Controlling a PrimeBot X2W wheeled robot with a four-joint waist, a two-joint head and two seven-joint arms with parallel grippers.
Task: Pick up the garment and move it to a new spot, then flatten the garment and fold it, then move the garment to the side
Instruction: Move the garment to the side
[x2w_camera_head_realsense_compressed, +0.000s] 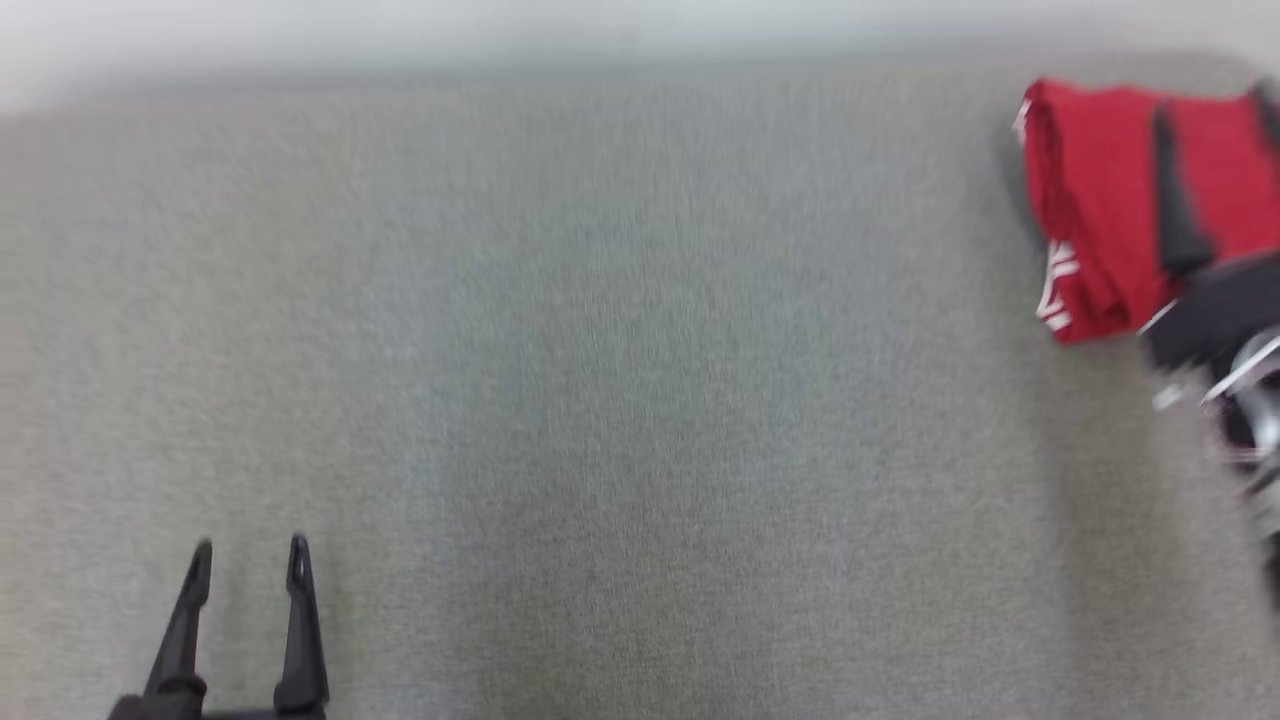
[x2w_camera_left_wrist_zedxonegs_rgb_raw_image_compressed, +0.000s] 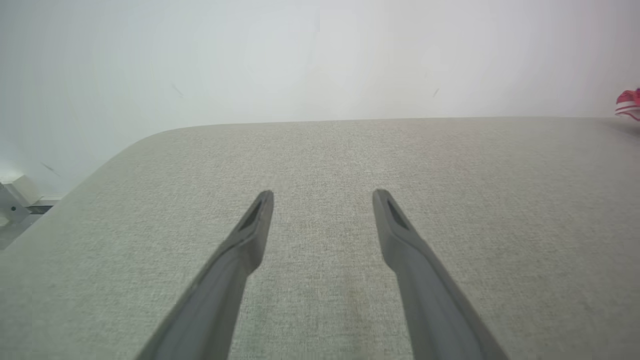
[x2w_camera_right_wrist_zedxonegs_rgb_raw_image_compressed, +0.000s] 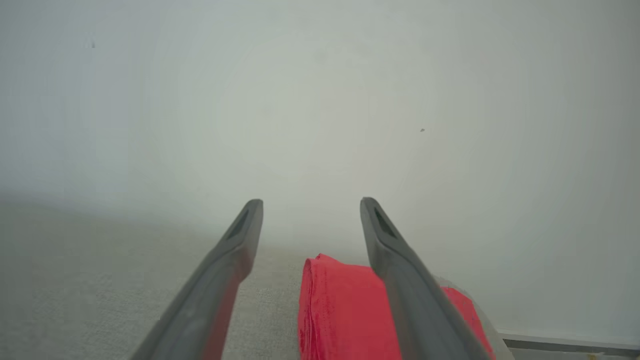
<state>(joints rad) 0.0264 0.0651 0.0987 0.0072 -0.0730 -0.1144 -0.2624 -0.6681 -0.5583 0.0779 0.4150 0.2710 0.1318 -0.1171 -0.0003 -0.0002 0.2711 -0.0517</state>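
Some of the blurred garment (x2w_camera_head_realsense_compressed: 1100, 210) past right edge

Head looks down (blurry); 3 seemingly share garment (x2w_camera_head_realsense_compressed: 1100, 210).

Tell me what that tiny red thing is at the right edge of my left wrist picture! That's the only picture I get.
Observer: It's the garment. The head view shows it as a red bundle with white markings, lying on the far right part of the table.
Operator: Is the other hand grabbing it?
Observer: No. In the right wrist view the right gripper is open, with nothing between its fingertips and the garment lying below it.
Operator: Does it look folded?
Observer: Yes. That view shows a rounded fold along one edge, with layers stacked under it.
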